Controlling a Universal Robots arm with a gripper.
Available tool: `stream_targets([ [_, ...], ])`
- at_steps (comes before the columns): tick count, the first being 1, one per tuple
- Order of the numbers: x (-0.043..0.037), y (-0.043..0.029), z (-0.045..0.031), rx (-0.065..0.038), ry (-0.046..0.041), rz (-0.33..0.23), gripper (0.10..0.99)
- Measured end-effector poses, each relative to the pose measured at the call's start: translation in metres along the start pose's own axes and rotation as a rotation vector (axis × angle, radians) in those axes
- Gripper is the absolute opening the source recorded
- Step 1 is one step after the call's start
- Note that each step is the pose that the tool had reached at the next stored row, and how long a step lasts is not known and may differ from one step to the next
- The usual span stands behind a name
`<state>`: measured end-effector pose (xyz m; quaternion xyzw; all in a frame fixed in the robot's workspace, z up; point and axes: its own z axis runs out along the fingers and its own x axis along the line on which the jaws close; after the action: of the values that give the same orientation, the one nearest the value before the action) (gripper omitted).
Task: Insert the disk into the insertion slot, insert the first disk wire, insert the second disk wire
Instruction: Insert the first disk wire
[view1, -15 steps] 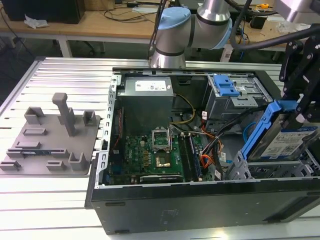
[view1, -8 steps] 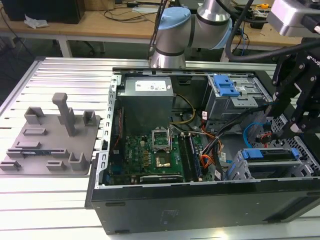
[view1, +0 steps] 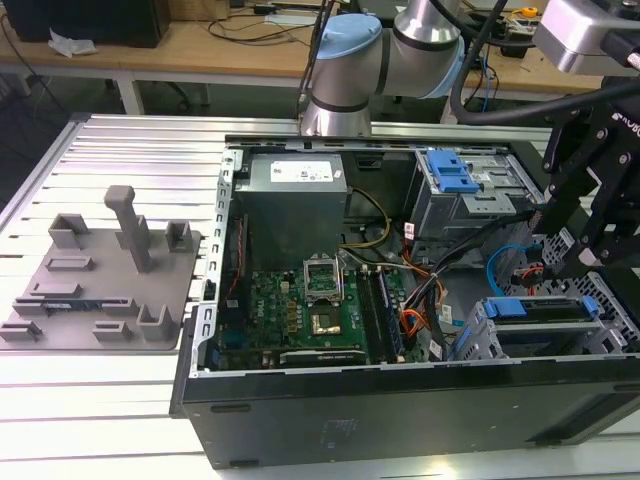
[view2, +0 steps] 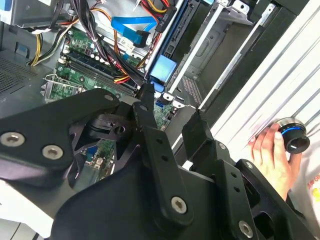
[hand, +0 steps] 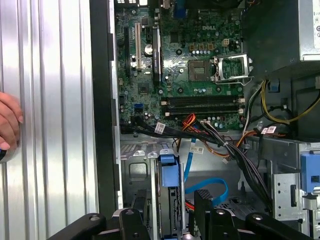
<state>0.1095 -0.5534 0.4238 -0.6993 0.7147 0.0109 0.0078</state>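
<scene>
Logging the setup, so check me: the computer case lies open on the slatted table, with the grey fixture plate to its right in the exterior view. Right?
Not quite. The exterior view shows the grey fixture plate to the left of the computer case, not its right. The case does lie open on the slatted table.

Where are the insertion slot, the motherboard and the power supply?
insertion slot (view1: 478, 335), exterior view, grey side wall
motherboard (hand: 180, 85), first wrist view, green board surface
power supply (view1: 290, 215), exterior view, grey side face
</scene>
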Motion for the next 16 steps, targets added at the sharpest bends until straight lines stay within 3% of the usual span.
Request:
stream_targets([
  [9, -0.0002, 0.0, -0.0002, 0.0, 0.0008, 0.0, 0.502],
  [11, -0.0107, 0.0002, 0.0001, 0.0, 0.0201, 0.0, 0.502],
  [12, -0.0147, 0.0003, 0.0002, 0.0, 0.0251, 0.0, 0.502],
  [13, -0.0238, 0.0005, 0.0005, 0.001, 0.0431, 0.0, 0.502],
  [14, -0.0315, 0.0007, 0.001, 0.002, 0.0798, 0.0, 0.502],
  [15, -0.0359, 0.0008, 0.0013, 0.002, 0.1084, 0.0, 0.502],
  [16, -0.0359, 0.0008, 0.0013, 0.002, 0.1086, 0.0, 0.502],
])
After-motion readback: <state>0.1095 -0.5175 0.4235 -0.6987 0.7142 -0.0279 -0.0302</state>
